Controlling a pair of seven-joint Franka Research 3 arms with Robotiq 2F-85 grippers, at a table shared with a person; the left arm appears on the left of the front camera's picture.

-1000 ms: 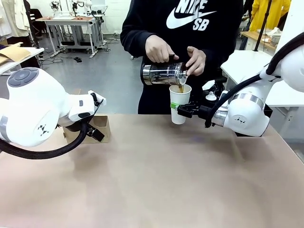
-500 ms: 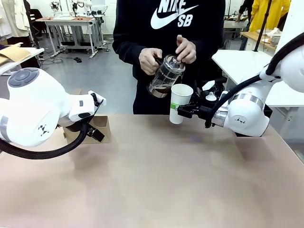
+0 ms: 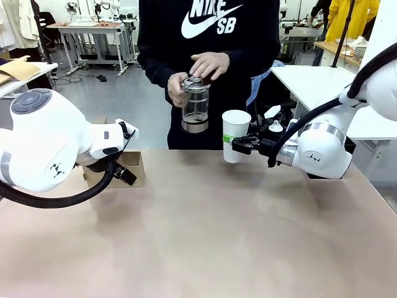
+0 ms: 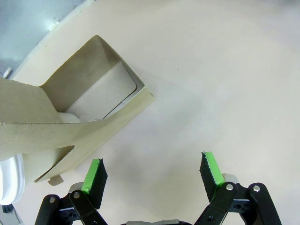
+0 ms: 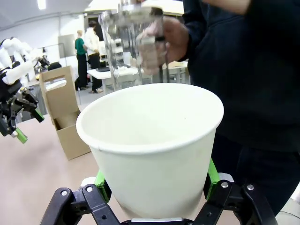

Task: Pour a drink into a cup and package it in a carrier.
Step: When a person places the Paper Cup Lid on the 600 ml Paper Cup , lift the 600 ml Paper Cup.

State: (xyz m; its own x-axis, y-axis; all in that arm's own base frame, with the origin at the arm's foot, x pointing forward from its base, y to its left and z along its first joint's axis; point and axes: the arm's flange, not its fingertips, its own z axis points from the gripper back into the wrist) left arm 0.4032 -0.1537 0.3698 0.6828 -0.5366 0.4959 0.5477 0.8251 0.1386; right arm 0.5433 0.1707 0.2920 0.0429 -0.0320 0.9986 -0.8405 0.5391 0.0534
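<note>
White paper cup (image 3: 236,133) is clamped between the right gripper (image 3: 231,143) pads. The person (image 3: 205,37) holds the glass pitcher (image 3: 195,105) upright at the cup's 10 o'clock, nothing flowing.

Left wrist: the left gripper (image 4: 152,171) gapes wide and empty, with the cardboard carrier (image 4: 84,108) at its 10 o'clock. The slot in view has no cup.

Right wrist: the cup's bottom is hidden, so I cannot tell whether the drink is in it. Pouring looks done; packaging is all to come.

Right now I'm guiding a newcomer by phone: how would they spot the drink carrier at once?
Start at the tan table, on the robot's left side near the far edge. Beside the left gripper sits the carrier: a brown cardboard box with an upright handle tab, unlike the white cup in the right gripper.
</note>
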